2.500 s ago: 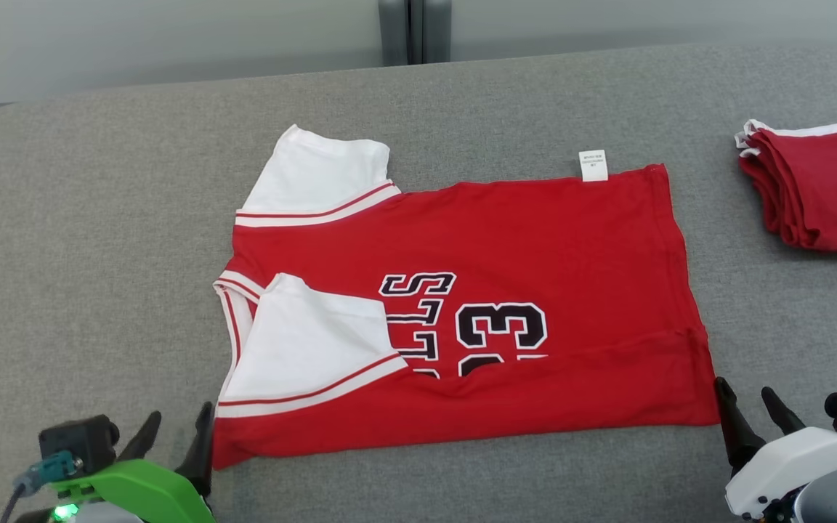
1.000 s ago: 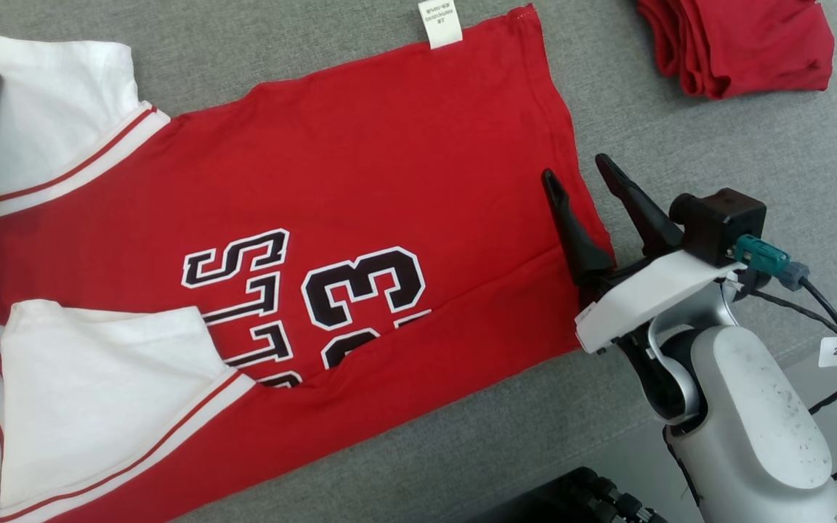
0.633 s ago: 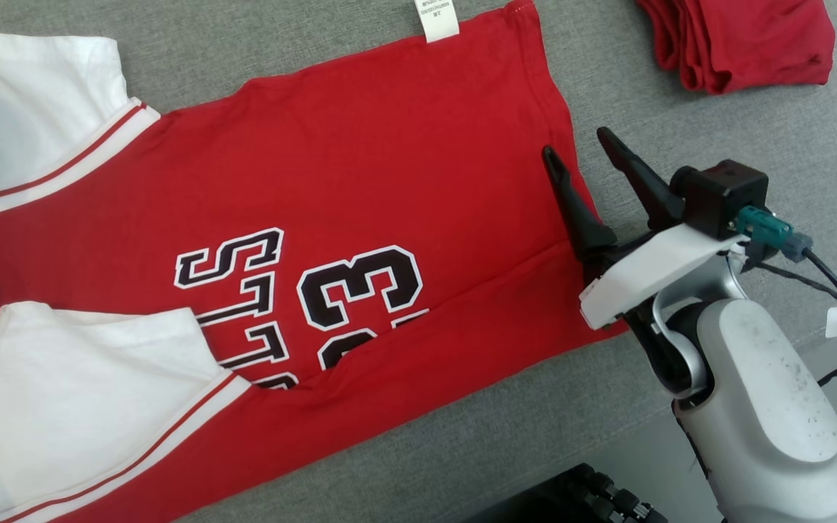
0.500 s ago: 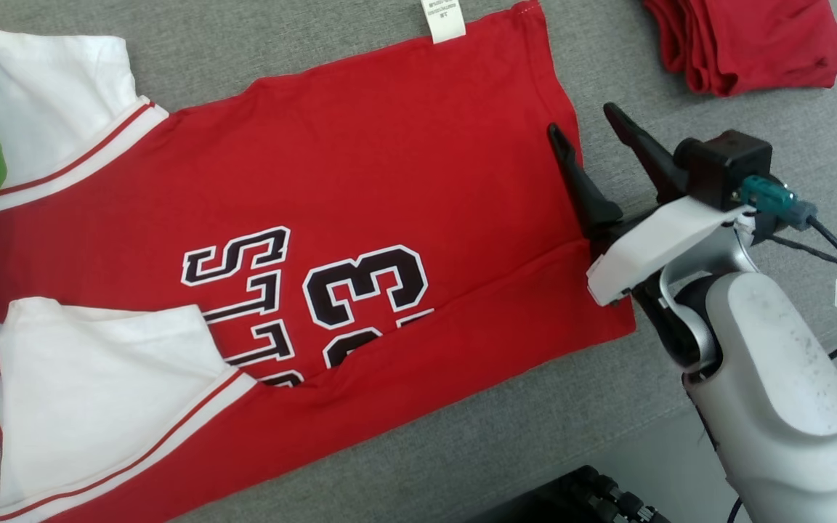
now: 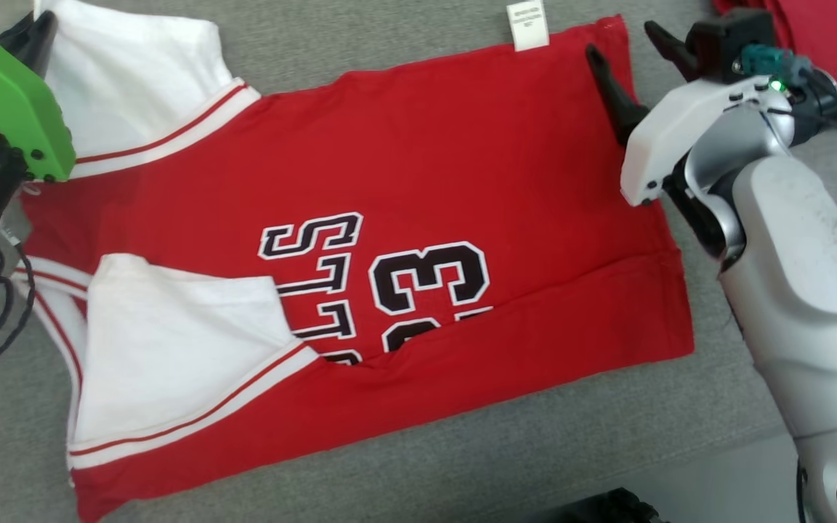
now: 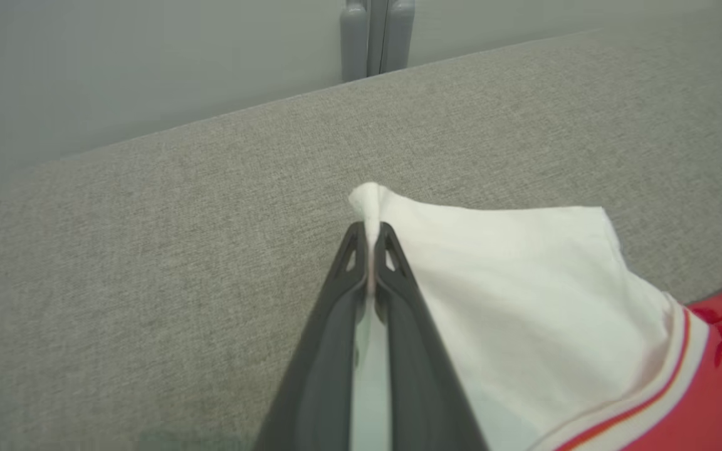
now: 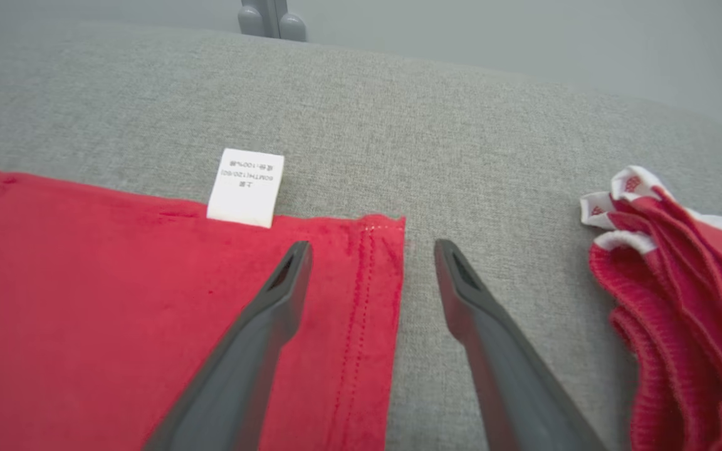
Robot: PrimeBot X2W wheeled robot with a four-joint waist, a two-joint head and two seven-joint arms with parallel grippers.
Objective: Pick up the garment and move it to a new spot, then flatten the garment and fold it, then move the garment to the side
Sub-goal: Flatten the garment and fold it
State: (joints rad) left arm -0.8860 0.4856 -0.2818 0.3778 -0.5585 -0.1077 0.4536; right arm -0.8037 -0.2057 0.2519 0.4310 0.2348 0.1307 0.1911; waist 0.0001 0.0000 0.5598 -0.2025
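Starting at your left, the left pincer is pressed together on the outer corner of the far sleeve. A small tuft of white cloth is pinched up between its tips. The rest of that sleeve lies on the grey counter.

The garment, a red jersey with white sleeves, is spread flat across the middle of the counter with its collar end toward your left. The near sleeve is folded in over the front. The near long edge looks turned up, since a red band cuts off the lower part of the printed number. So the placing and flattening look done and the first lengthwise fold looks made.

Further right, the care label sticks out from the far edge. Just past it the right pincer stands apart and holds nothing. One finger is over the red cloth and the other over bare counter, with the far hem corner between them.

At the far right sits a pile of folded red clothes, well apart from the jersey.

What you have left, as I judge it:
- closing the right side on that corner
- bringing the far edge over
- any further folds
- carrying the bundle aside
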